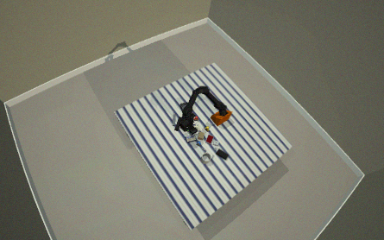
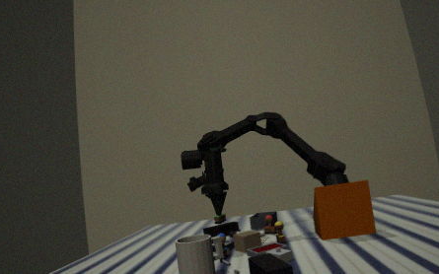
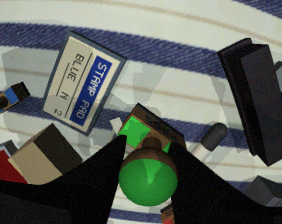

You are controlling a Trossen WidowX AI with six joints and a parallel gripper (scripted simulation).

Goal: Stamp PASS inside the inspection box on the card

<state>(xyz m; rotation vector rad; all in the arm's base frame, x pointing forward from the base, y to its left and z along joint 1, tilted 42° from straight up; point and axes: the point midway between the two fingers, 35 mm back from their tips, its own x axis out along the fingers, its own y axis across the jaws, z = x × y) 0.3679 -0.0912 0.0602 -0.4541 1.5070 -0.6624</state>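
My gripper (image 2: 219, 215) (image 3: 147, 145) is shut on a green-knobbed stamp (image 3: 148, 181) (image 2: 220, 219) and holds it upright above the cloth. Its wooden block has a green patch; the dark lettering is too blurred to read surely. The blue stamp pad (image 3: 84, 82) (image 1: 191, 138), labelled STAMP PAD BLUE, lies at upper left of the stamp in the wrist view. A red pad (image 3: 4, 164) (image 2: 271, 247) (image 1: 210, 139) lies beyond a tan block. The stamp's underside is hidden. I cannot make out the card or its inspection box.
The tan block (image 3: 46, 155) (image 2: 248, 240) and a blue-marked stamp (image 3: 12, 97) are left of the gripper. A long black object (image 3: 264, 100) and a dark-capped white cylinder (image 3: 212, 137) are right. A mug (image 2: 194, 253) (image 1: 206, 158) and black block (image 2: 270, 265) (image 1: 222, 154) stand farther off.
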